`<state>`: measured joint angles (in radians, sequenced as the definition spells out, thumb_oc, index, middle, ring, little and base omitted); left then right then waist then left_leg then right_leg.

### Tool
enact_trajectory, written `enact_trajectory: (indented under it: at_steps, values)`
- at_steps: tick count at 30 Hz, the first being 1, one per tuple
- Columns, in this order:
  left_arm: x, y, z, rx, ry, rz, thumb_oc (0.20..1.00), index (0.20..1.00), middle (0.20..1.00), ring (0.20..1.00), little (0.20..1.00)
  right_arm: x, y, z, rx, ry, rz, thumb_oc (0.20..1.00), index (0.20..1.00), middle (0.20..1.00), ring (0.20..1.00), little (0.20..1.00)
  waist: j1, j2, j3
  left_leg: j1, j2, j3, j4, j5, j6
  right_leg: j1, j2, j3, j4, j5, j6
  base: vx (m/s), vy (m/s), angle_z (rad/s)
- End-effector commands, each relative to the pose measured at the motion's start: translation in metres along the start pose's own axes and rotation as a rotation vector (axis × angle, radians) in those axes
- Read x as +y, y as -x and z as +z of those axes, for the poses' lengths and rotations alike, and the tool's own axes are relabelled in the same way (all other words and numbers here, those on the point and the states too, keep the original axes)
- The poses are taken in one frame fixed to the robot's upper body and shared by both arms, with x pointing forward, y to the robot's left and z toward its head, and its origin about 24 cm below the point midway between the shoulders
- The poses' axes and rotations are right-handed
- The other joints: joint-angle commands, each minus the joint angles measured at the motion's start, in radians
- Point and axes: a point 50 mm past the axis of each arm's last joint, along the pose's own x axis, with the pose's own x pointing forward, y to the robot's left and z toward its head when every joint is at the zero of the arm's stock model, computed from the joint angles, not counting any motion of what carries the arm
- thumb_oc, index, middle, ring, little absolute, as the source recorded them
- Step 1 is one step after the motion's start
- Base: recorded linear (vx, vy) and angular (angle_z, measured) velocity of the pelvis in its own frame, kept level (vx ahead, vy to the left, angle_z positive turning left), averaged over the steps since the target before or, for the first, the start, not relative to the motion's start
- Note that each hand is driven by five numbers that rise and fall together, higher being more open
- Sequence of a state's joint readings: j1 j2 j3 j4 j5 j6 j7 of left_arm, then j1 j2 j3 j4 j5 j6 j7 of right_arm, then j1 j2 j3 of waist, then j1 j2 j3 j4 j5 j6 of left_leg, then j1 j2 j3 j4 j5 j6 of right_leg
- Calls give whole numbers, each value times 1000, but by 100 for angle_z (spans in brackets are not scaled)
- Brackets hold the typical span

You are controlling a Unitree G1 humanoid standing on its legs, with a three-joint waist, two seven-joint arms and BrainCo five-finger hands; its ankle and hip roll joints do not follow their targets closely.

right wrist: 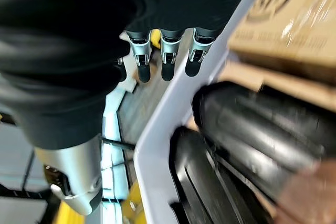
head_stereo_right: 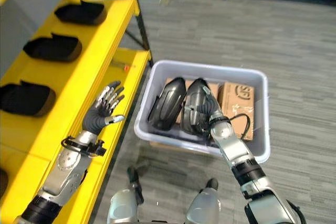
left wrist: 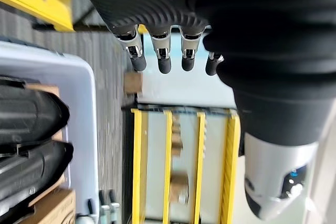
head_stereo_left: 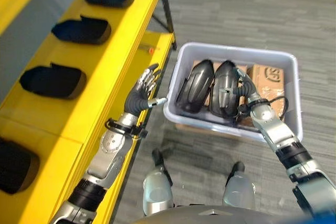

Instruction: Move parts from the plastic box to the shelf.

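A grey plastic box [head_stereo_left: 236,51] on the floor holds two black moulded parts standing side by side, the left part [head_stereo_left: 195,85] and the right part [head_stereo_left: 224,87]. My right hand [head_stereo_left: 247,95] is above the box over the right part, its fingers [right wrist: 168,61] straight and holding nothing. The parts [right wrist: 252,124] show close by in the right wrist view. My left hand [head_stereo_left: 144,90] hovers open, fingers spread, between the yellow shelf [head_stereo_left: 105,77] edge and the box's left wall. Several black parts [head_stereo_left: 81,30] lie in a row on the shelf.
Cardboard boxes [head_stereo_left: 270,80] fill the right side of the plastic box beneath and beside the parts. A lower yellow shelf level [head_stereo_left: 157,45] juts out next to the box. Grey carpet floor lies beyond the box.
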<state>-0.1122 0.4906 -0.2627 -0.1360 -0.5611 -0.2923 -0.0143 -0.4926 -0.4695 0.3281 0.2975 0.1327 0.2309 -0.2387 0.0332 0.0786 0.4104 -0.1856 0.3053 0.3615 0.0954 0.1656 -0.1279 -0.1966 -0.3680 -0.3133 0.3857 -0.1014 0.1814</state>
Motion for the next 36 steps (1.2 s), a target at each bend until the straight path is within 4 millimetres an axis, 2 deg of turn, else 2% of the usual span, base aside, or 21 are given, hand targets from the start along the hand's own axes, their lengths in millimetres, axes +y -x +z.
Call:
enact_trajectory:
  at_steps: [1, 8, 13, 19, 21, 26, 31, 34, 36]
  values:
    - [-2, -15, 39, -208, -10, -20, 1000, 1000, 1000, 1000, 1000, -3, -13, 4, 64, -2, -102, 1000, 1000, 1000, 1000, 1000, 2, -18, 20, 10, 30, -43, 88, -98, -13, -21, 16, -19, 42, -5, -54, -70, 15, 16]
    - [-10, -25, 38, -198, -3, -44, 1000, 1000, 1000, 1000, 1000, -15, -25, -16, 182, 17, -181, 1000, 1000, 1000, 1000, 1000, 30, -6, 75, -79, 23, -83, 168, -123, -3, -97, -8, -10, 141, -35, -66, -19, 8, 13]
    - [-16, -30, 36, -181, 17, -44, 1000, 1000, 1000, 1000, 1000, -49, -33, -27, 282, 58, -386, 1000, 1000, 1000, 1000, 1000, 50, 12, 109, -130, 8, -100, 191, -129, 2, -153, -14, -12, 185, -46, -71, -21, 22, 8]
    - [-20, -33, 29, -149, 65, -57, 1000, 1000, 1000, 1000, 1000, -58, -41, -24, 276, 45, -386, 1000, 1000, 1000, 1000, 1000, 75, 29, 110, -207, -6, -118, 210, -131, 11, -242, -34, -14, 261, -75, -83, -11, 11, 9]
    - [-22, -32, 24, -128, 71, -60, 1000, 1000, 1000, 1000, 1000, -58, -43, -21, 256, 72, -361, 1000, 1000, 1000, 1000, 1000, 83, 29, 110, -216, -14, -128, 228, -153, 2, -252, -45, -10, 289, -100, -75, 52, -20, 20]
    - [-22, -31, 17, -99, 63, -85, 1000, 1000, 1000, 1000, 1000, -58, -50, -3, 153, 155, -307, 1000, 1000, 1000, 1000, 1000, 95, 40, 110, -245, -21, -133, 244, -158, 7, -287, -56, -12, 324, -110, -82, -1, -9, 8]
    - [-23, -31, 16, -87, 56, -105, 1000, 1000, 1000, 1000, 1000, -51, -59, 31, -10, 312, -256, 1000, 1000, 1000, 1000, 1000, 105, 50, 110, -263, -27, -138, 264, -166, 13, -308, -69, -12, 352, -116, -85, 7, -4, 3]
    - [-22, -30, 15, -82, 50, -113, 1000, 1000, 1000, 1000, 1000, -40, -61, 58, -122, 420, -217, 1000, 1000, 1000, 1000, 1000, 110, 52, 110, -271, -30, -139, 273, -170, 15, -316, -72, -12, 364, -120, -84, 20, -12, 10]
    - [-22, -31, 15, -81, 46, -113, 1000, 1000, 1000, 1000, 1000, -32, -61, 66, -155, 456, -207, 1000, 1000, 1000, 1000, 1000, 112, 53, 110, -275, -29, -140, 279, -172, 16, -320, -74, -12, 371, -121, -85, 8, -4, 2]
